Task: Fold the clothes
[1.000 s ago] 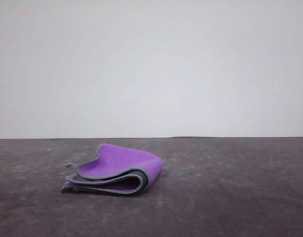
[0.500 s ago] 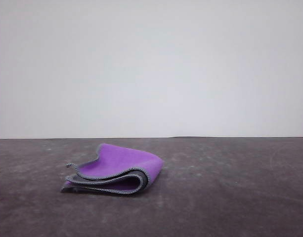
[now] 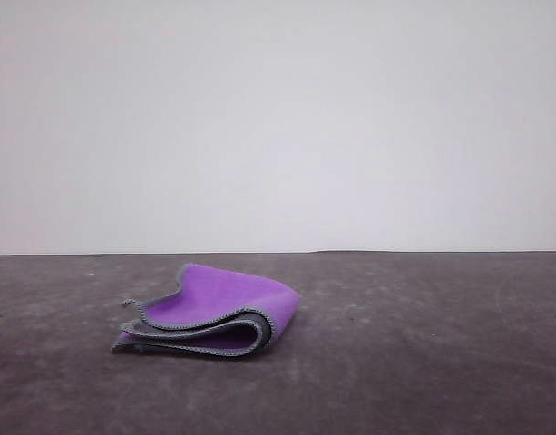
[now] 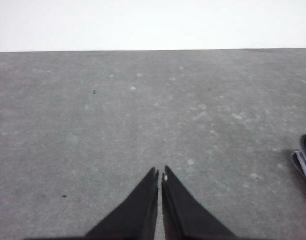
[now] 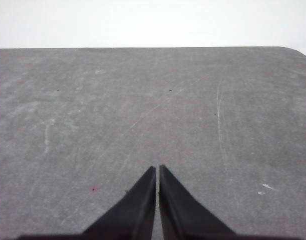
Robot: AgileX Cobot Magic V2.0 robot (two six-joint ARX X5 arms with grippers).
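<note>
Purple cloth [image 3: 214,313] lay folded lower left of centre on table [image 3: 423,344], long axis left-right. My left gripper [image 4: 159,175] nearer; both it and right gripper [image 5: 157,170] pressed together, holding nothing.

Purple-and-charcoal cloth [image 3: 225,313], grey-stitched edging

The cloth [image 3: 209,314] lies on the table [image 3: 423,362], left of the middle and toward the near side in the front view. It is folded over itself, upper layers resting on lower ones, with the rounded fold on its right and the loose edges on its left. A wall [image 3: 278,127] rises behind the table's far edge. In the left wrist view the left hand [image 4: 159,175] is over bare table, with an edge of the cloth [image 4: 305,160] off to one side, well apart from it. The right hand [image 5: 157,170] is over bare table too.
</note>
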